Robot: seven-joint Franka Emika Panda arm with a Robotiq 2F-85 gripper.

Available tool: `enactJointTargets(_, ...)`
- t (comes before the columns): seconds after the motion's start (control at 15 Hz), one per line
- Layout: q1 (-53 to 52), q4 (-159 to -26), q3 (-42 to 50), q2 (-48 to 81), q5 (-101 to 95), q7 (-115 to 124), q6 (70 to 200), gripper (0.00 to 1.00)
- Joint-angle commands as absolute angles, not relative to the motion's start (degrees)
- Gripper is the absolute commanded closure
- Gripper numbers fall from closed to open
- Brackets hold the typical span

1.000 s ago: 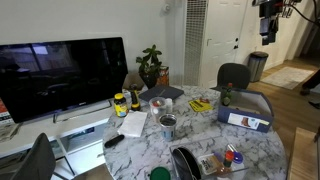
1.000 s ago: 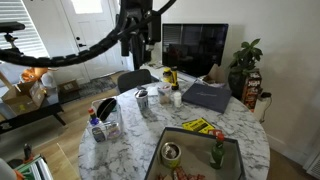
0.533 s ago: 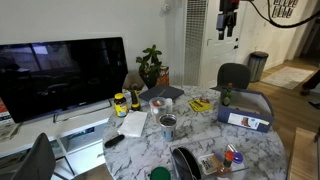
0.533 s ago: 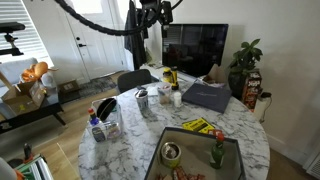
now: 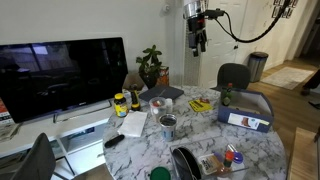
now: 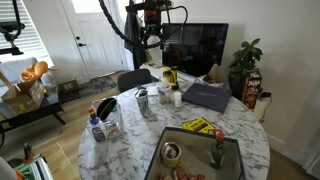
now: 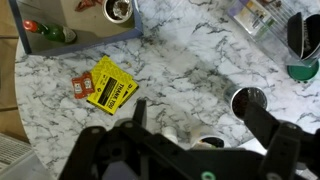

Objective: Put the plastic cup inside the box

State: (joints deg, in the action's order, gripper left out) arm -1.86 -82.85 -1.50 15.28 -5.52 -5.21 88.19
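Note:
The clear plastic cup (image 5: pixel 157 104) stands near the far middle of the marble table, also in the other exterior view (image 6: pixel 163 96). In the wrist view its pale rim (image 7: pixel 208 142) shows partly, low between my fingers. The blue-grey box (image 5: pixel 250 104) with a white label sits at a table edge; it shows in the other exterior view (image 6: pixel 200 133) and the wrist view (image 7: pixel 85 18), holding a small cup and a green bottle. My gripper (image 5: pixel 196 42) (image 6: pixel 150 35) (image 7: pixel 205 125) hangs high above the table, open and empty.
A grey tumbler (image 7: pixel 247 100), a green cup (image 7: pixel 303 70), a clear container (image 7: pixel 262 15) with small bottles and a yellow card (image 7: pixel 105 85) lie on the table. A TV (image 5: pixel 60 75), a plant (image 5: pixel 150 65) and a chair (image 5: pixel 233 75) stand around it.
The arm has swung from off to the side of the table to above it, still high. The jaws stay open. Nothing on the table has moved.

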Motion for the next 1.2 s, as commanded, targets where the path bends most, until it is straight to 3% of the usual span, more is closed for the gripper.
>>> enactJointTargets(0.0,-1.7,-82.2,-1.5,15.5,-5.5,-5.4,87.7,0.0)
enactJointTargets(0.33,-2.0,-74.2,-3.6,26.4,4.1,-5.4,89.2,0.0)
enactJointTargets(0.67,-3.3,-65.5,-2.0,41.3,3.9,4.1,99.1,0.0)
enactJointTargets(0.73,-3.3,-72.7,-2.9,34.4,3.3,0.9,99.1,0.0)
enactJointTargets(1.13,-3.3,-71.3,-2.9,35.4,3.3,1.0,99.6,0.0)
